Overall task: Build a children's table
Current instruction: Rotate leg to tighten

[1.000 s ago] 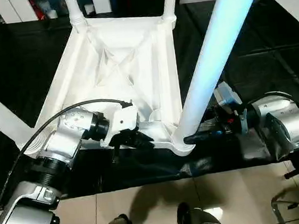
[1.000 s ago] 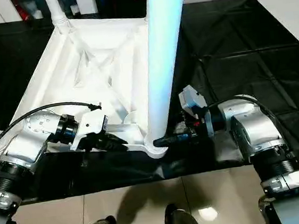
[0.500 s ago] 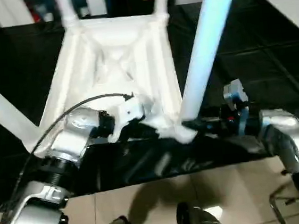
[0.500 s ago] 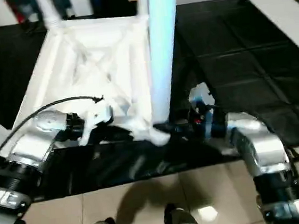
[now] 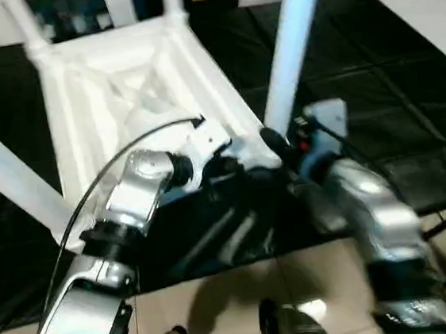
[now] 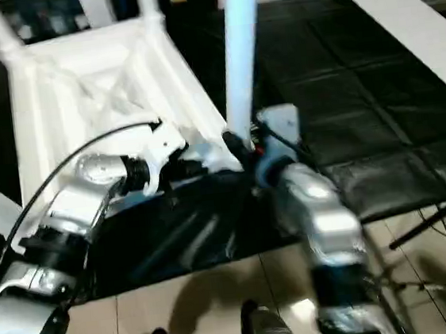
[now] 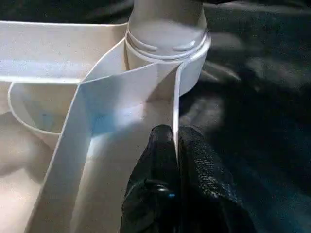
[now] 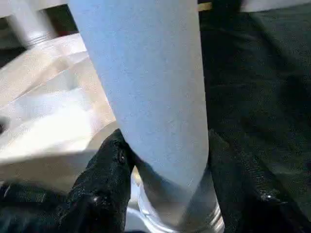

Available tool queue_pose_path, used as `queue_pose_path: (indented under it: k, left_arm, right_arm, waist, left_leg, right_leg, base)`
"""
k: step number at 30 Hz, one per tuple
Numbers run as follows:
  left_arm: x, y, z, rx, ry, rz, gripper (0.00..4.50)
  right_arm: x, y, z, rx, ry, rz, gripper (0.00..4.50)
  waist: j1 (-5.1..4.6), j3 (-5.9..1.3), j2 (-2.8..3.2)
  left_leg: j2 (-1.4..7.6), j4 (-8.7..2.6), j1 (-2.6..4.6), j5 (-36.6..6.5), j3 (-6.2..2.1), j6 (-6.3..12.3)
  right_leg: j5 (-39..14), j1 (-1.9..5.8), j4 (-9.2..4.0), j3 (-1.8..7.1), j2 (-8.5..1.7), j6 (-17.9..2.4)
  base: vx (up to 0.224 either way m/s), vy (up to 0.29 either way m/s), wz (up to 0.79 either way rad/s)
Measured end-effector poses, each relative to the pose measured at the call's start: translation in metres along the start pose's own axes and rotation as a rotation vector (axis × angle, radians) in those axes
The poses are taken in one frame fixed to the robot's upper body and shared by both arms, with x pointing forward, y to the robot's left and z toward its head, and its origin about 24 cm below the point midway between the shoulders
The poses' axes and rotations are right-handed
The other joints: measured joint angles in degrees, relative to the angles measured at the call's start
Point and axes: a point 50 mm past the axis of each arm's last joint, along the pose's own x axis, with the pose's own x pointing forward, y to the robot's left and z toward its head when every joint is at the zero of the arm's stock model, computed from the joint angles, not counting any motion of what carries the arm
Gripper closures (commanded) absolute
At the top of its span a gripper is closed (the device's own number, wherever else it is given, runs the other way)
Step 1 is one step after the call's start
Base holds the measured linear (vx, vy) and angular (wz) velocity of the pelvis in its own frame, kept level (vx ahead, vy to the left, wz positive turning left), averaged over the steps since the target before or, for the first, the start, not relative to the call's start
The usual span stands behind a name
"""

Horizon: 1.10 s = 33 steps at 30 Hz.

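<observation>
Black sheeting covers the desk, with pale floor tiles at its near edge, and the children's table lies upside down on it, ribbed underside up.

Nearest me, the left pincer is pressed almost shut on a thin upright rib of the table top, one black finger on each face of it, just short of the corner socket. Beside it, on the other side of that corner, the right pincer stands about half open around the base of the leg that rises from the socket, a finger pressed to each flank; it looks like a grip on the leg.

Beyond the pincers, two more legs stand at the far corners, and a fourth juts out past the left arm.

By my reckoning all four legs are in place. What seems left is making sure this near one is seated home, then turning the table onto its feet.
</observation>
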Motion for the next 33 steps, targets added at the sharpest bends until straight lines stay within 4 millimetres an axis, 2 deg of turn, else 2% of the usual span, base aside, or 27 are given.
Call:
queue_pose_path:
  k: [4, 6, 9, 11, 13, 16, 17, 20, 22, 25, 28, 33]
  left_arm:
    - [0.003, 0.000, 0.003, -0.005, -0.002, 0.031, 4.50]
    - [0.004, -0.001, 0.004, -0.006, -0.004, 0.036, 4.50]
    - [0.005, -0.002, 0.005, -0.005, -0.007, 0.033, 4.50]
    - [0.007, -0.003, 0.006, 0.001, -0.009, 0.026, 4.50]
    - [0.007, -0.004, 0.008, 0.009, -0.013, 0.020, 4.50]
    - [0.006, -0.005, 0.009, 0.032, -0.016, -0.008, 4.50]
    - [0.003, -0.005, 0.007, 0.048, -0.013, -0.025, 4.50]
    - [0.000, -0.006, 0.006, 0.074, -0.016, -0.071, 4.50]
    - [-0.002, -0.006, 0.004, 0.089, -0.017, -0.089, 4.50]
    - [-0.011, -0.005, -0.002, 0.124, -0.021, -0.144, 4.50]
    - [-0.019, -0.005, -0.007, 0.155, -0.017, -0.194, 4.50]
    - [-0.031, -0.006, -0.015, 0.191, -0.005, -0.313, 4.50]
  right_arm:
    - [0.008, 0.010, 0.002, 0.025, -0.018, -0.107, 2.52]
    - [0.009, 0.012, 0.002, 0.026, -0.027, -0.137, 1.96]
    - [0.009, 0.012, 0.002, 0.017, -0.035, -0.144, 1.76]
    - [0.006, 0.008, 0.000, -0.002, -0.028, -0.137, 1.45]
    - [0.004, 0.005, -0.003, -0.008, -0.016, -0.127, 1.41]
    - [-0.004, -0.013, -0.004, -0.051, -0.004, -0.099, 1.18]
    - [-0.009, -0.022, -0.003, -0.066, 0.001, -0.065, 1.00]
    - [-0.020, -0.036, 0.004, -0.115, 0.006, 0.055, 0.83]
    - [-0.025, -0.040, 0.008, -0.139, 0.008, 0.124, 0.83]
    - [-0.040, -0.051, 0.020, -0.219, 0.038, 0.329, 0.83]
    - [-0.052, -0.051, 0.026, -0.304, 0.088, 0.554, 0.83]
    - [-0.060, -0.055, 0.029, -0.332, 0.159, 0.783, 0.83]
  waist:
    - [-0.18, 0.00, -0.01]
    - [-0.07, 0.00, 0.00]
    - [0.25, 0.00, 0.01]
    - [0.62, 0.01, 0.02]
    - [0.95, 0.03, 0.06]
    - [1.36, 0.05, 0.09]
    - [1.59, 0.08, 0.14]
    - [2.00, 0.12, 0.30]
    - [2.22, 0.13, 0.37]
    - [2.60, 0.15, 0.51]
    - [2.82, 0.15, 0.50]
    - [3.09, 0.15, 0.46]
  left_leg:
    - [-0.02, -0.27, 0.02, 0.0, 0.02, -0.02]
    - [-0.03, -0.37, 0.03, 0.0, 0.07, -0.01]
    - [-0.03, -0.49, 0.03, 0.0, 0.12, -0.01]
    - [-0.02, -0.52, 0.04, 0.0, 0.14, -0.01]
    - [-0.02, -0.54, 0.02, 0.0, 0.16, -0.01]
    - [-0.02, -0.56, 0.00, 0.0, 0.17, 0.08]
    - [-0.03, -0.56, -0.02, 0.0, 0.17, 0.17]
    - [-0.03, -0.55, -0.02, 0.0, 0.20, 0.28]
    - [0.01, -0.54, -0.02, 0.0, 0.20, 0.28]
    - [0.02, -0.50, -0.01, 0.0, 0.22, 0.30]
    - [0.08, -0.43, 0.02, 0.0, 0.20, 0.31]
    - [0.11, -0.25, -0.02, 0.0, 0.19, 0.31]
  right_leg:
    - [0.0, -0.01, 0.00, 0.01, 0.00, 0.0]
    - [0.0, 0.00, 0.02, 0.00, 0.01, 0.0]
    - [0.0, -0.01, 0.03, -0.01, 0.03, 0.0]
    - [0.0, -0.01, 0.03, -0.01, 0.03, 0.0]
    - [0.0, -0.07, 0.03, -0.01, 0.03, 0.0]
    - [0.1, -0.08, 0.03, -0.01, 0.04, -0.1]
    - [0.1, -0.08, 0.03, -0.01, 0.03, -0.1]
    - [0.1, -0.08, 0.03, 0.00, 0.03, -0.1]
    - [0.1, -0.08, 0.05, -0.02, 0.07, -0.2]
    - [0.1, -0.08, 0.07, 0.00, 0.08, -0.2]
    - [0.1, -0.06, 0.11, -0.02, 0.14, -0.2]
    - [0.0, -0.05, 0.14, -0.02, 0.13, -0.1]
  base:
    - [0.000, 0.000, 0.00]
    - [0.000, 0.000, 0.00]
    - [0.000, 0.000, 0.00]
    - [0.000, 0.000, 0.00]
    - [0.000, 0.000, 0.00]
    - [0.000, 0.000, 0.00]
    - [0.000, 0.000, 0.00]
    - [0.000, 0.000, 0.00]
    - [0.000, 0.000, 0.00]
    - [0.000, 0.000, 0.00]
    - [0.000, 0.000, 0.00]
    - [0.000, 0.000, 0.00]
